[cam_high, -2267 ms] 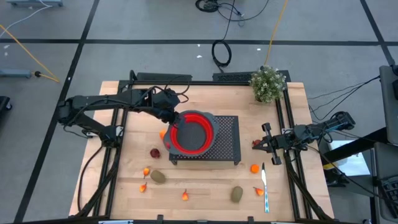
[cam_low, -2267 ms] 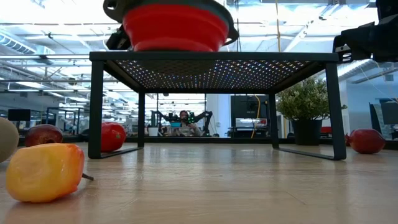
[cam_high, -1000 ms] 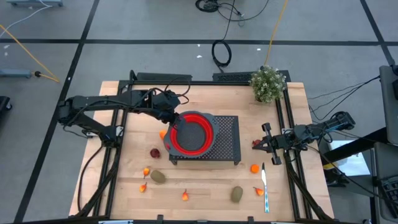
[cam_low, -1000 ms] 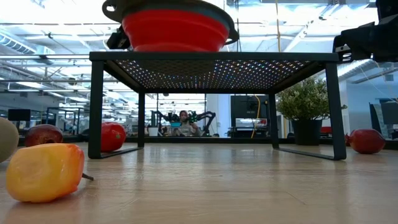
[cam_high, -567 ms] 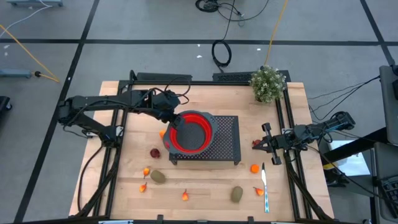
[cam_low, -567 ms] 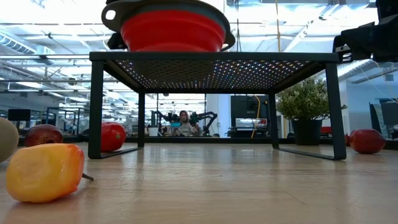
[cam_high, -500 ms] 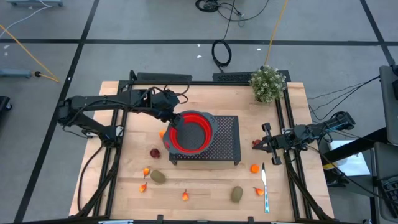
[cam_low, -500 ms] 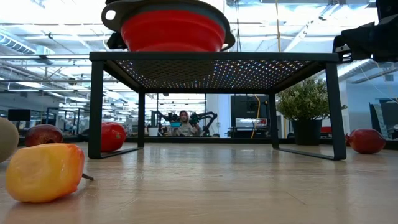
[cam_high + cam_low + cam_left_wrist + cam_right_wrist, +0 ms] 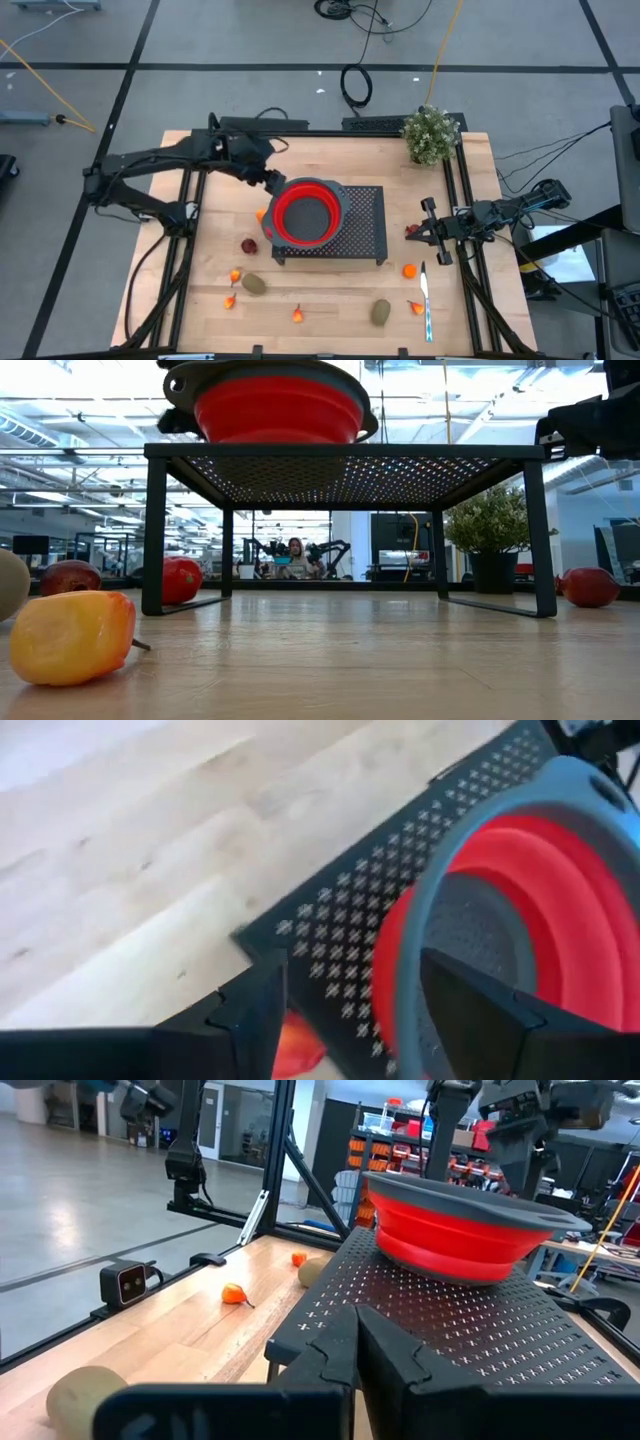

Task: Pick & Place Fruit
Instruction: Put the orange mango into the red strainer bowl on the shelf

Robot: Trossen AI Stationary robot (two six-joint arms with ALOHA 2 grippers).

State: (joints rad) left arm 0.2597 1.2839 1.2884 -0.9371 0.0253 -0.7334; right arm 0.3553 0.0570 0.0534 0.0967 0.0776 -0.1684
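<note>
A red bowl with a grey rim [image 9: 305, 213] stands on the left part of a black perforated rack [image 9: 365, 232]. My left gripper [image 9: 270, 181] is open, just off the bowl's far-left rim [image 9: 400, 970], touching nothing. The fruit lies on the wooden table. A dark red round piece [image 9: 248, 245] and an orange piece [image 9: 262, 213] lie left of the rack. Two brownish-green ovals [image 9: 256, 285] [image 9: 381, 312] and small orange bits [image 9: 297, 315] lie near the front. My right gripper [image 9: 432, 232] is shut at the table's right edge, pointing level toward the rack [image 9: 450, 1330].
A potted plant [image 9: 432, 135] stands at the far right corner. A silver utensil with a light-blue handle [image 9: 425, 298] lies near the front right, with an orange piece [image 9: 409, 270] and a red piece [image 9: 410, 229] close to my right gripper. Metal rails frame the table.
My left gripper has let go of the bowl's left rim and drawn back, up and toward the table's far left. The bowl stays on the rack. The right arm has kept still.
</note>
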